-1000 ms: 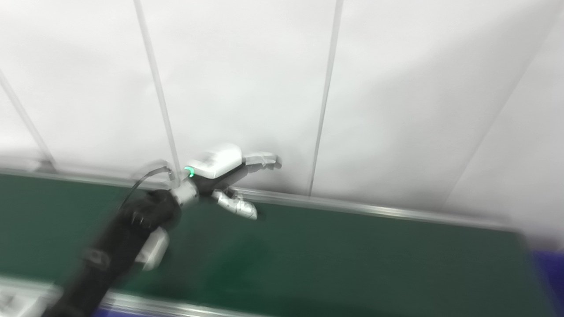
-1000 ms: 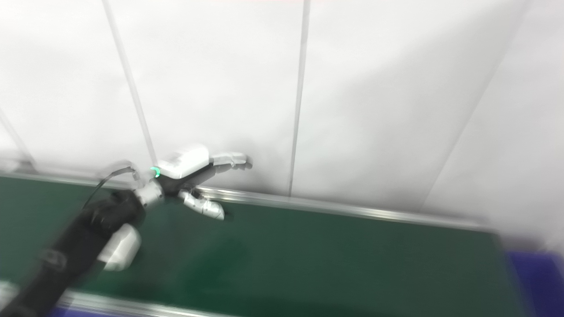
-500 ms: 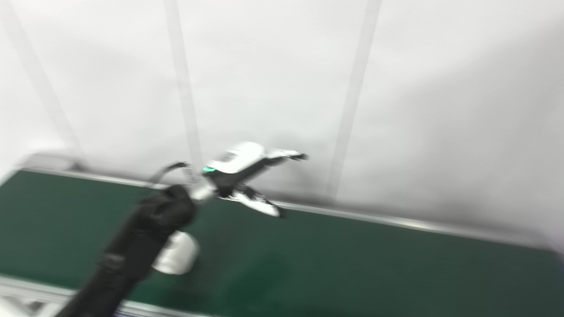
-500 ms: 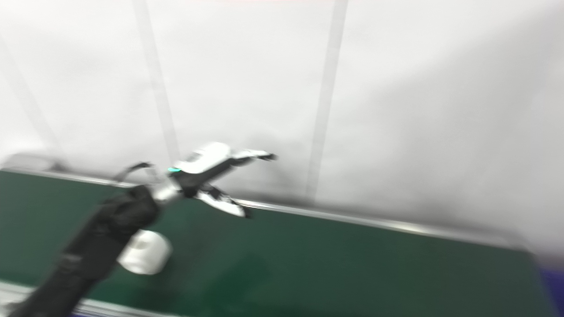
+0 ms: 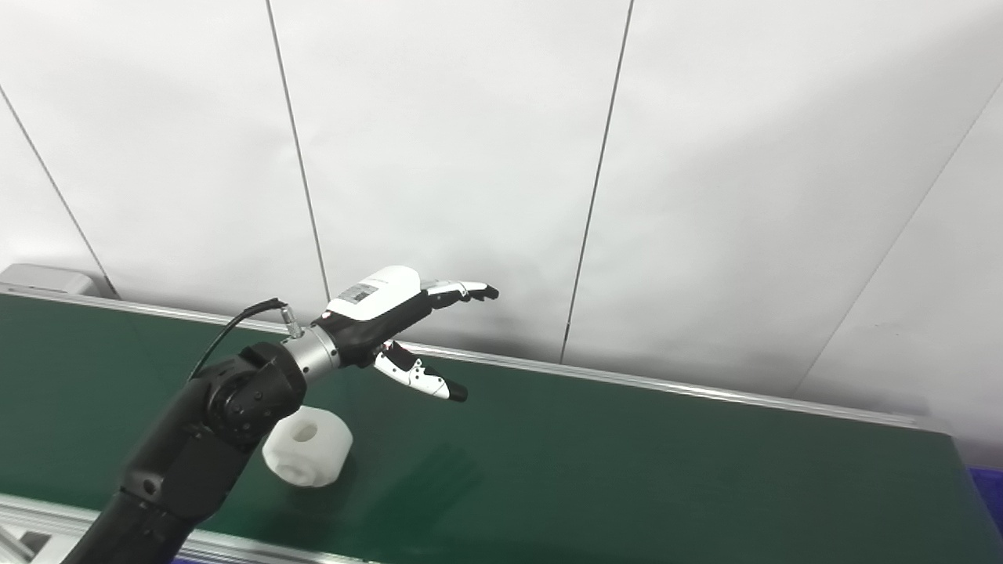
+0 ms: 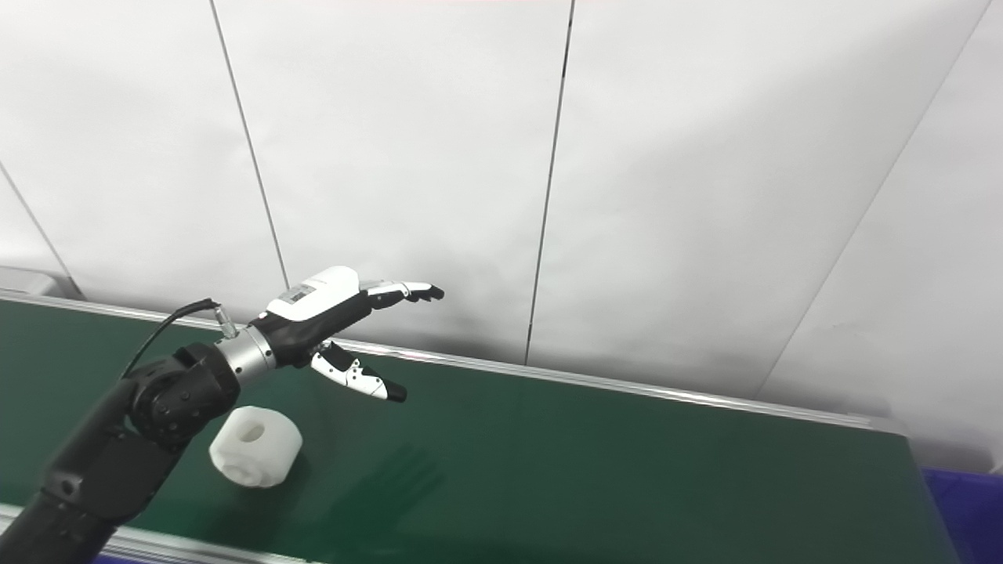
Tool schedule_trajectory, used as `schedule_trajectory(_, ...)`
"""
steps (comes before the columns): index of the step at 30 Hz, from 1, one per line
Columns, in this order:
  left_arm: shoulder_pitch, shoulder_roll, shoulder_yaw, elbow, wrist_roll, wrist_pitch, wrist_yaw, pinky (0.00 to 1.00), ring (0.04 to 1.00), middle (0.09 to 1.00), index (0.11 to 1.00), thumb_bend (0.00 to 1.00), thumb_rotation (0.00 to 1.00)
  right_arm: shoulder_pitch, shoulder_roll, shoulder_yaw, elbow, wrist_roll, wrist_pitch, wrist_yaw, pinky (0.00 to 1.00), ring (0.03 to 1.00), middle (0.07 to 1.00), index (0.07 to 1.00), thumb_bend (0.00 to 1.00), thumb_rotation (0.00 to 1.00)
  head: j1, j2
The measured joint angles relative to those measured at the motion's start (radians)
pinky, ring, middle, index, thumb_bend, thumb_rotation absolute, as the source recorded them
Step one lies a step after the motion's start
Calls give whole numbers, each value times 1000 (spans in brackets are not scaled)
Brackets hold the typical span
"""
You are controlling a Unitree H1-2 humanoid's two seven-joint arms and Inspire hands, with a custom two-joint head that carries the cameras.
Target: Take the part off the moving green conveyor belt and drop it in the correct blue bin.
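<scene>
With the white, round plastic part with a centre hole [image 5: 307,455] lying ungrasped on the dark green conveyor belt [image 5: 627,462] beside the black forearm, the left hand [image 5: 396,313] hung above it, fingers spread and empty, so pick and drop both remained.

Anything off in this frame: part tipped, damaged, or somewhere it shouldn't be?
The white part lies on its side on the green conveyor belt, with no visible damage. The left hand hovers open above the belt, beyond the part and not touching it. A blue bin shows at the right edge.
</scene>
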Motion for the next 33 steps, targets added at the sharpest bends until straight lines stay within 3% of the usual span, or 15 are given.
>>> schedule_trajectory(12,60,30,-1,-57,-12,4,-23,822,853,885,901,800,447,4,0,0,-5,1,0,1,733,841,896,873,246,443,6,11)
schedule_trajectory(24,126,54,-2,-67,-32,25,-59,825,871,881,886,900,462,6,-4,-1,-19,4,0,5,720,835,892,871,238,440,5,23)
schedule_trajectory(33,161,54,-27,-49,-69,34,-97,779,860,879,873,980,252,13,-10,-3,-29,5,0,11,730,840,896,875,252,474,-2,38)
